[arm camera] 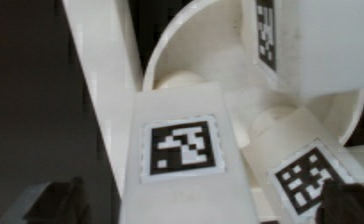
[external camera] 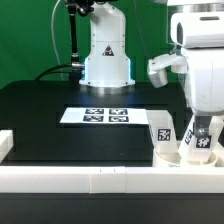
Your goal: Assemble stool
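The white round stool seat (external camera: 176, 154) lies in the front corner at the exterior view's right, against the border rails. One tagged white leg (external camera: 162, 130) stands up from it. My gripper (external camera: 199, 138) is down on a second tagged leg (external camera: 197, 141) beside it. In the wrist view this leg (arm camera: 182, 150) is between my dark fingertips (arm camera: 69, 200), and neither seems to touch it. The seat's curved rim (arm camera: 182, 62) and another tagged leg (arm camera: 266, 32) show beyond.
The marker board (external camera: 96, 116) lies flat mid-table. A long white border rail (external camera: 90, 180) runs along the front edge, with a short piece (external camera: 4, 146) at the exterior view's left. The arm's white base (external camera: 105, 60) stands at the back.
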